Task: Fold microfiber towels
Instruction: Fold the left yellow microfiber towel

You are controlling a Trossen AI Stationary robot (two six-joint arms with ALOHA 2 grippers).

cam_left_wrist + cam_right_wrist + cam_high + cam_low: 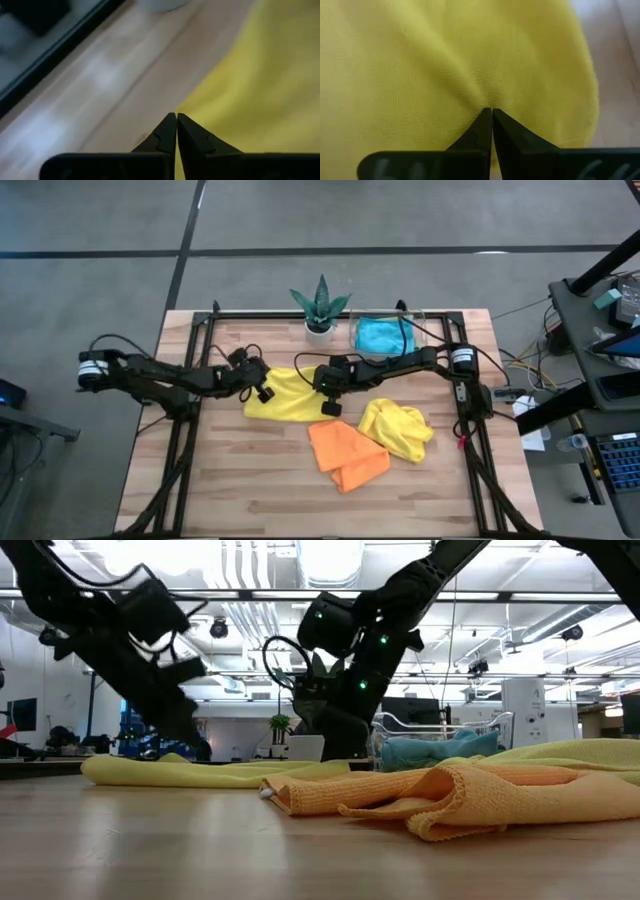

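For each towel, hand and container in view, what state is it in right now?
First yellow towel: lying flat, folded in half, both hands at it.
Second yellow towel: crumpled heap.
Orange towel: loosely doubled over, untidy.
Blue towel: folded flat inside the clear tray.
Left hand: shut, tips at the first yellow towel's edge.
Right hand: shut, tips on top of the first yellow towel, holding nothing.

Ceiling lamps (pixel 330 560) glare bright overhead; the counter (pixel 250 480) is evenly lit with faint shadows, and both wrist views look soft
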